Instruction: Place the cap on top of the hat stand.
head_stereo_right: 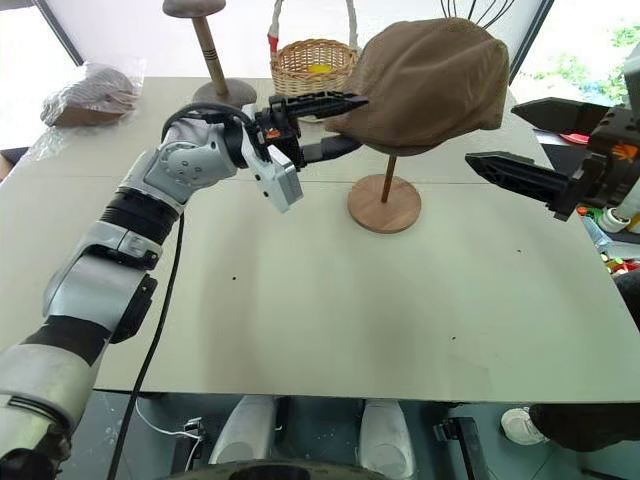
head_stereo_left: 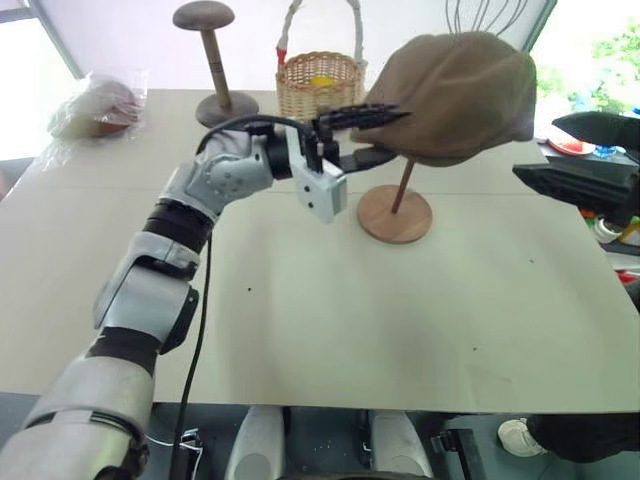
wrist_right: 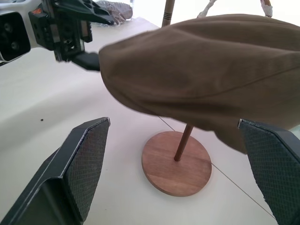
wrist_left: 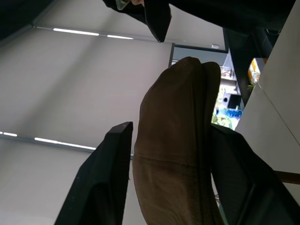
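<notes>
Two steps appear to remain: withdrawal of the left arm and adjustment of the cap's right side with the right gripper. The cap (head_stereo_right: 430, 82) sits on top of the hat stand (head_stereo_right: 385, 204), covering its disc top completely; the thin stem and round base show below it. The cap hangs off-centre, with more fabric toward the robot's right and its brim edge reaching toward the robot's left.

The left gripper (head_stereo_right: 345, 123) is at the cap's left edge. Its fingers are spread, one above the brim edge and one below it. In the left wrist view the fabric lies between the two fingers, with a gap visible on one side, so the grip looks released; whether the lower finger touches the cloth cannot be told.

The right gripper (head_stereo_right: 545, 145) hovers beside the cap's right side, apart from it, fingers spread wide and holding nothing.

Judgement: placement is essentially done. What comes next is to draw the left fingers clear without dragging the brim, since the floppy cap could slide off the small disc.

Behind stand a darker stand (head_stereo_left: 210, 60), a wicker basket (head_stereo_left: 320, 85) and a plastic-wrapped bundle (head_stereo_left: 95, 108) on the table (head_stereo_left: 400, 320).
</notes>
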You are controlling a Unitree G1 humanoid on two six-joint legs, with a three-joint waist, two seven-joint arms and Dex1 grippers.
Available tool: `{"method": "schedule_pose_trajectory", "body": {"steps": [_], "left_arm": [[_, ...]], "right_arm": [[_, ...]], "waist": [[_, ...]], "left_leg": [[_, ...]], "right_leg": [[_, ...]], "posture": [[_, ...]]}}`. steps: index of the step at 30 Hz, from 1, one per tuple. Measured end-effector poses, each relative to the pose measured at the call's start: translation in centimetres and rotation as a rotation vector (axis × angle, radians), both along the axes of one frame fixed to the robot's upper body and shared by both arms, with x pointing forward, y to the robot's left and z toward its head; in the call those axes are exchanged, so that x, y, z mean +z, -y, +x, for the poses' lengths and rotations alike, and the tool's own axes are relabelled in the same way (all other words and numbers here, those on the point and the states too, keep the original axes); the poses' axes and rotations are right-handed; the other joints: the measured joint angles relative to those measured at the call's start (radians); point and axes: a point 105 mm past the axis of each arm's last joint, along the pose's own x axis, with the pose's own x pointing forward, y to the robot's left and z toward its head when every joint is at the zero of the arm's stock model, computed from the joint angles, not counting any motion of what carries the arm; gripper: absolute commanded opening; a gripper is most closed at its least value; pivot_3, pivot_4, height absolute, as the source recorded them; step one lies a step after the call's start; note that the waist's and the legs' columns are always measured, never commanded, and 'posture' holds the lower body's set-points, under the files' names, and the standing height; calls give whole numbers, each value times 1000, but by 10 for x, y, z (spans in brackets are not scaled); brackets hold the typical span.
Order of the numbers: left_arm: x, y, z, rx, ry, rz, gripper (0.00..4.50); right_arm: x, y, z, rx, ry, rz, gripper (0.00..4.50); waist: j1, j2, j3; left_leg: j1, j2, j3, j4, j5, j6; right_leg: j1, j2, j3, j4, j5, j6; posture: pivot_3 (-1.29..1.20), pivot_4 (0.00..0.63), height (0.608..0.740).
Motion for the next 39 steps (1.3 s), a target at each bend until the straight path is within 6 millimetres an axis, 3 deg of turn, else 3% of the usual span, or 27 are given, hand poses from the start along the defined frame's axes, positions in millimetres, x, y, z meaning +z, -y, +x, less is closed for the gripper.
{"method": "schedule_pose_trajectory", "body": {"steps": [1,12,21,24,28,32,39], "left_arm": [[-2,-2,0,2,-5,7,4246],[-5,-51,-11,48,-120,55,4246],[44,-87,38,358,-196,-163,4246],[55,-105,58,428,-366,-271,4246],[47,-132,73,385,-883,-346,4246],[33,-149,54,258,-1300,-246,4246],[43,-154,-3,79,-1564,34,4246]], "right_arm": [[0,0,0,0,1,0,4500],[-1,-3,4,27,-7,0,4500],[-5,-9,11,64,-14,-16,4500],[-9,-10,14,63,-5,-47,4500],[-18,-16,19,51,46,-165,4500],[-25,-38,14,85,155,-327,4500],[-41,-77,8,125,391,-514,4500]], "waist": [[1,0,0],[1,0,0],[0,0,0],[0,0,0],[-10,0,0],[-26,-1,1],[-26,-1,1]], "left_leg": [[0,0,0,0,0,0],[0,0,0,1,0,0],[0,0,0,5,0,0],[0,0,0,4,0,0],[-1,0,0,2,0,0],[-1,0,0,0,0,0],[-1,0,0,1,0,0]], "right_leg": [[0,0,0,0,0,0],[0,0,0,1,-2,-3],[2,0,1,1,0,-1],[1,0,1,1,0,-1],[0,0,1,1,1,2],[-1,1,1,1,1,5],[-1,0,1,1,-2,0]], "posture": [[0,150,728],[0,150,728],[0,150,728],[0,150,728],[0,150,728],[0,150,728],[0,150,728]]}}
